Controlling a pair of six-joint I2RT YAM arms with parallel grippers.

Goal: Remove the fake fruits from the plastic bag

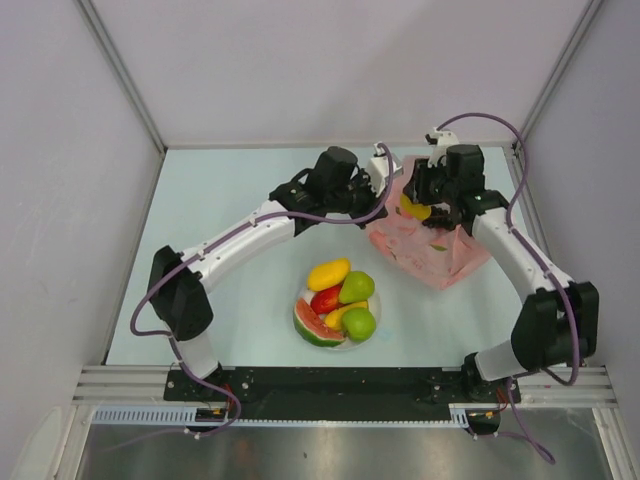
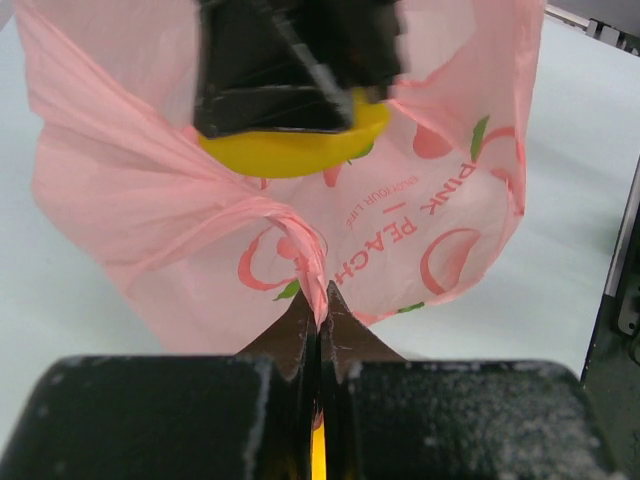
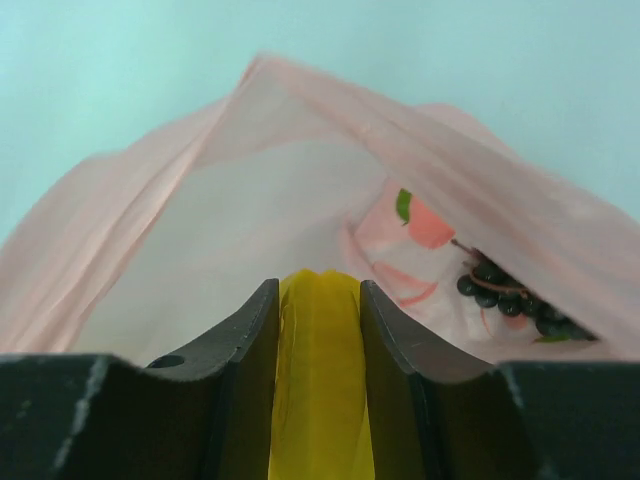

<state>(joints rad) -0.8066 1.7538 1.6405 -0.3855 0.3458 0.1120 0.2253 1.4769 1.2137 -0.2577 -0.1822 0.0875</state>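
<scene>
My right fingers (image 3: 250,335) are clamped on the yellow piece (image 3: 318,380), one on each side of it, right at the mouth of the plastic bag (image 3: 300,180). My left fingers (image 2: 300,335) are clenched tight on a twisted fold of the bag's pink film, pinning it up so the opening stands wide. From the left wrist view the yellow piece hangs under my right fingers, above the bag's printed face and seemingly free of the film.

Deeper inside, at the right of the pocket, the dark grape bunch (image 3: 510,295) lies against the bag wall. Near my bases, well apart from the bag, a mango (image 1: 328,272), a green pear (image 1: 356,287) and the watermelon slice (image 1: 315,325) sit heaped together on a white plate.

I judge this as the lift-out of the yellow piece, with the task well along. I still need to carry it clear of the rim without snagging film, over to the heap.
</scene>
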